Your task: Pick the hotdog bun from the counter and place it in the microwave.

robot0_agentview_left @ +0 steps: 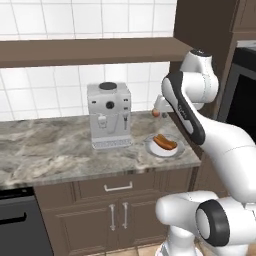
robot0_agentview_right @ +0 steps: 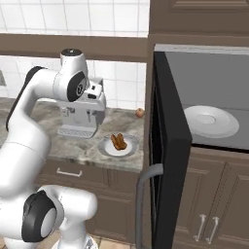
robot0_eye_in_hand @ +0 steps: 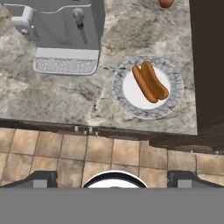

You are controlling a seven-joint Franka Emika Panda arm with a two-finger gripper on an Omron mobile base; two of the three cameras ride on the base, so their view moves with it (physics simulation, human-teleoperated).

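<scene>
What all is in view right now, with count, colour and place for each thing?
hotdog bun: one, orange-brown, lying on the small plate.
small plate: one, white with a grey patterned rim, on the counter between the coffee machine and the microwave.
counter: one, grey-beige marbled, over brown cabinets.
coffee machine: one, silver, on the counter against the tiled wall.
round fruit: one, red-orange, at the back of the counter behind the plate.
microwave: one, black door swung open, grey interior, right of the counter.
round plate: one, white, inside the microwave.
gripper: one, dark finger tips with the jaws open, above the floor in front of the counter.
</scene>
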